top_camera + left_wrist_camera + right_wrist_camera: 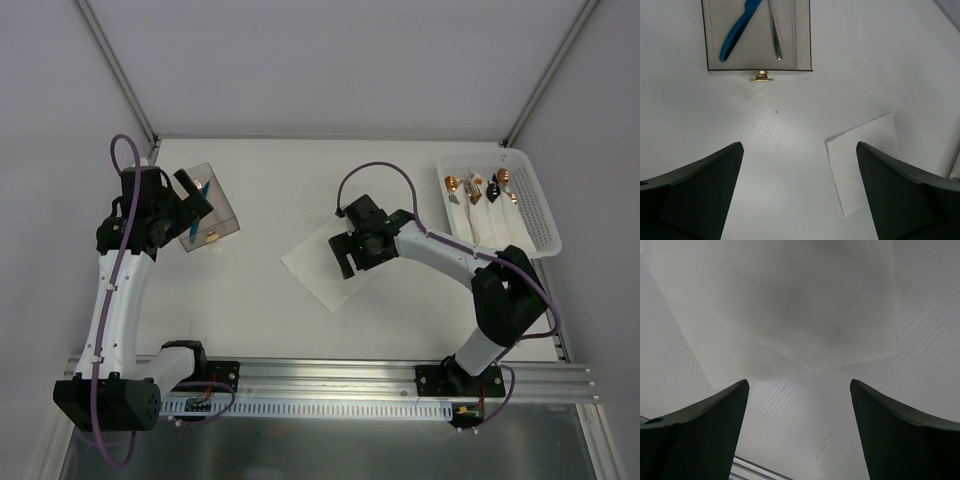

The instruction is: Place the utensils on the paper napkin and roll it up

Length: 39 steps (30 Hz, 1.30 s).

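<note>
The utensils lie in a clear box (757, 55) at the back left: one with a bright blue handle (737, 32) and a slim silver one (775, 35) beside it. My left gripper (800, 150) is open and empty, raised above the table short of the box (215, 225). The paper napkin (315, 270) lies flat mid-table as a white square; three corners show in the left wrist view. My right gripper (352, 262) hovers open over the napkin's near edge (790, 305), with nothing between its fingers.
A white perforated basket (540, 215) at the back right holds several white rolls with gold and black cutlery ends. A small gold knob (761, 76) sticks out of the clear box's near wall. Aluminium rail (330, 385) runs along the near table edge.
</note>
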Available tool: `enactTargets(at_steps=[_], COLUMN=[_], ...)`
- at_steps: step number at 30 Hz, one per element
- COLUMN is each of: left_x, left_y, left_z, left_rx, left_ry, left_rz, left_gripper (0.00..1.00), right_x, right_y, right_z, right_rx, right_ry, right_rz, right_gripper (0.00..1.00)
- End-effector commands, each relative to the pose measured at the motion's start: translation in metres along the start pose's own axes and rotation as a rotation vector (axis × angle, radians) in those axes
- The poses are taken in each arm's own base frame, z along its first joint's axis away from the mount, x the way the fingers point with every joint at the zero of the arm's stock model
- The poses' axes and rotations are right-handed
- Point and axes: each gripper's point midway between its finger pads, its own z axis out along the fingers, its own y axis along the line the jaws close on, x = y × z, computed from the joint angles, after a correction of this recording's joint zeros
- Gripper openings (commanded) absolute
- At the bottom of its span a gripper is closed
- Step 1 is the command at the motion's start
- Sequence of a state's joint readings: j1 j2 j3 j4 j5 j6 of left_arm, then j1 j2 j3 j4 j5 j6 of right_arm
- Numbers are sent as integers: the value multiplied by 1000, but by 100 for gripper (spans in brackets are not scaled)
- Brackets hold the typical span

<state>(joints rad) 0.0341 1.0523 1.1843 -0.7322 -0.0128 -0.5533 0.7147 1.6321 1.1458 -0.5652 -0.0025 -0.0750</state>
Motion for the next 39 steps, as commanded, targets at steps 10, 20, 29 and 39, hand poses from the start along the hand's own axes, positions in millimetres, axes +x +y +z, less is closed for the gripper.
enactTargets(at_steps=[10, 20, 29, 39], left_x=[10, 8, 3, -7], left_y=[13, 18, 27, 28], left_z=[2, 9, 24, 48], left_rx=[-50, -83, -158, -217], left_ry=[4, 8, 16, 49], left_rz=[-59, -47, -31, -16], left_gripper=[99, 99, 99, 99], right_x=[-49, -77, -97, -122], right_y=[27, 29, 28, 40], right_z=[42, 81, 89, 55], right_rx=[14, 45, 73, 43], right_ry=[-20, -13, -39, -115], right_rz=[103, 54, 78, 208], right_gripper=[80, 80, 79, 77])
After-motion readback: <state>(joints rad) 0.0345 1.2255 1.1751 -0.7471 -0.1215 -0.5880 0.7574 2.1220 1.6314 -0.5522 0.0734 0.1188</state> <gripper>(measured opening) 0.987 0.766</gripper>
